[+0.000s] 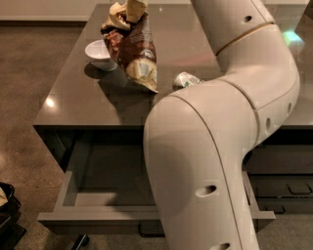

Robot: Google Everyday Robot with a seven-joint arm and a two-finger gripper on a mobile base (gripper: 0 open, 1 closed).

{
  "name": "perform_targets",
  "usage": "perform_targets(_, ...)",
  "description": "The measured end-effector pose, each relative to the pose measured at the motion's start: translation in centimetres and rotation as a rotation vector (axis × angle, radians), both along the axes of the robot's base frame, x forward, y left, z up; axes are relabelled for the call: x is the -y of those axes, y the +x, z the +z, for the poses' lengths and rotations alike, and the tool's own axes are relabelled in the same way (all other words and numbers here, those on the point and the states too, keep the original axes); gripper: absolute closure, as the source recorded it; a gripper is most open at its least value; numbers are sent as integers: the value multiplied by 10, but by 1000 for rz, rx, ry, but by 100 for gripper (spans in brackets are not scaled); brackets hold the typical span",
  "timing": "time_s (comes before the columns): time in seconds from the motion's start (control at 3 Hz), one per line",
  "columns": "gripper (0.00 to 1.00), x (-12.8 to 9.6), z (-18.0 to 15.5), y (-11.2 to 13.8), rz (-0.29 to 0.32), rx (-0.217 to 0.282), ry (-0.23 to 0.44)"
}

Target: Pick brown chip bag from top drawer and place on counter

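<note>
My gripper (131,7) is at the top edge of the camera view, opening at the cream-yellow upper end of the brown chip bag (136,51). The bag is tilted below it over the back left of the counter (73,97), its lower cream end pointing down and right. Whether that end touches the counter I cannot tell. The top drawer (98,215) stands pulled open below the counter's front edge, and the part of its inside that shows is bare. My arm (210,161) hides the drawer's right half.
A white bowl (98,52) sits on the counter just left of the bag. A crushed silver can (185,79) lies right of the bag, half hidden by my arm. Lower drawers (288,188) show at the right. A dark object (7,205) is on the floor at left.
</note>
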State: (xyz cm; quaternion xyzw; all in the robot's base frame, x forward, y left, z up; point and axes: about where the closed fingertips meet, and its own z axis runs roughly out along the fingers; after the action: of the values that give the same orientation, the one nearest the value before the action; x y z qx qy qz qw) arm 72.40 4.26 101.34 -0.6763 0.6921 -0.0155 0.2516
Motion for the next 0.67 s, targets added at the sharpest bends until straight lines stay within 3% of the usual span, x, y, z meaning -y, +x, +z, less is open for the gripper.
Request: perform_targets(0.67,34,-5,0,7,-1,21,14)
